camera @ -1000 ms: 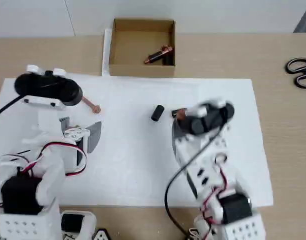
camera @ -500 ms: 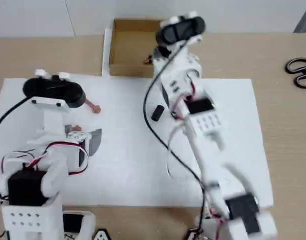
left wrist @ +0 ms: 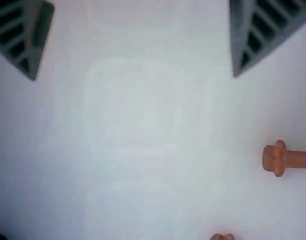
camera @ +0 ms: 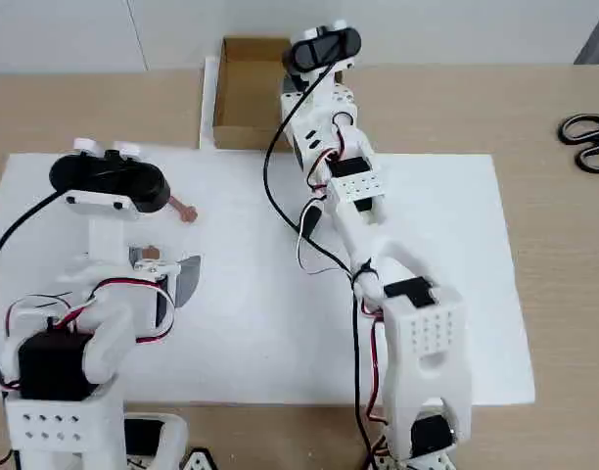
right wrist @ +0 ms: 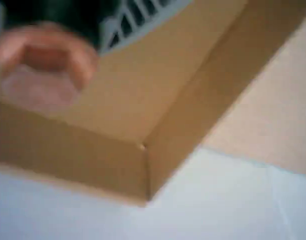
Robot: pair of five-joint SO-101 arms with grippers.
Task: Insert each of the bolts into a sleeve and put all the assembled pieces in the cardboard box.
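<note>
1. While it hangs over a corner of the cardboard box [right wrist: 68,150], the right gripper [right wrist: 88,37] clamps a copper bolt [right wrist: 43,55], which is blurred.
2. The left gripper [left wrist: 133,75] gapes wide above the white sheet [left wrist: 143,150], with a loose bolt [left wrist: 285,159] lying just beside it.

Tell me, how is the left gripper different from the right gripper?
The left gripper hangs over the white mat; the right gripper is stretched out to the cardboard box. The left gripper is open and empty, with a loose copper bolt lying on the mat near it; the right gripper is shut on a blurry copper-headed piece. Both have grey ribbed fingers.
</note>
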